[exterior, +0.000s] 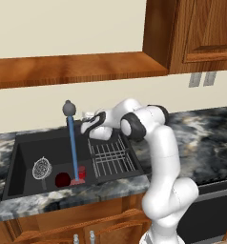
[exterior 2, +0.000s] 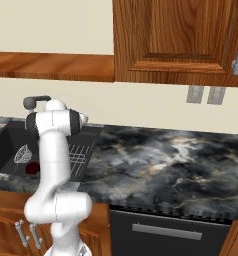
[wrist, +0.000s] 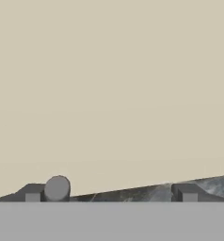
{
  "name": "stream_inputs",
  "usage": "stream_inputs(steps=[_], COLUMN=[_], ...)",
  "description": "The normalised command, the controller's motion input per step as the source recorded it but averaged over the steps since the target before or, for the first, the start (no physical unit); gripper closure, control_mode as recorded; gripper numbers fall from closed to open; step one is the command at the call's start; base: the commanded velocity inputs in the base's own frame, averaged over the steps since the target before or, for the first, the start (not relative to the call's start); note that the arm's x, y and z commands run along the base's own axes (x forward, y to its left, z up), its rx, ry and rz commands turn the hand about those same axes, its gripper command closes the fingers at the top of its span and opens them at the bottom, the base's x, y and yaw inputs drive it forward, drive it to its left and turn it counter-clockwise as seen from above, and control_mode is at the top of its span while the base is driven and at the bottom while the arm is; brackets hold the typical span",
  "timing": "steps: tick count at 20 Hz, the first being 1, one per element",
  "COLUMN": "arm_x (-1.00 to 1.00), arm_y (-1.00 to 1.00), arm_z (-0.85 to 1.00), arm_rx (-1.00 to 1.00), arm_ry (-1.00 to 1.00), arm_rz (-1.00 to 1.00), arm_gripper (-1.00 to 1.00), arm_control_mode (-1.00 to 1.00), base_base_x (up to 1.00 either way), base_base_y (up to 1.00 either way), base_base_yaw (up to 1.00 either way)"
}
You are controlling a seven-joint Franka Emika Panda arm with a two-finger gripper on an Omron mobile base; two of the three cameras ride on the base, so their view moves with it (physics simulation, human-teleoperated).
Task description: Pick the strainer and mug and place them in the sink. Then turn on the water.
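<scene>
My gripper [wrist: 111,195] open wide, empty, near faucet [exterior: 68,109]. Strainer [exterior: 41,168], mug [exterior: 62,179] in sink [exterior: 20,157]; water [exterior: 73,150] running. Risk: careless retreat bumps faucet, stream stops.

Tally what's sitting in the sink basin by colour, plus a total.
Silvery: 1, the strainer
Dark maroon: 1, the mug
Brighter red: 1, a small cup
Blue: 1, the water stream running down from the faucet
Total: 4 in the sink
</scene>
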Motion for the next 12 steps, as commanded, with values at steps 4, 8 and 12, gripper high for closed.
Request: stream_inputs(steps=[4,8,12], arm_x=[0.0,0.0,0.0], arm_y=[-0.45,-0.32,-0.24], arm_z=[0.0,0.0,0.0], arm_rx=[0.0,0.0,0.0], arm_ry=[0.0,0.0,0.0], arm_rz=[0.01,0.0,0.0], arm_gripper=[-1.0,-1.0,-1.0], arm_control_mode=[-1.0,-1.0,-1.0], base_base_x=[0.0,0.0,0.0], base_base_y=[0.0,0.0,0.0], base_base_yaw=[0.0,0.0,0.0])
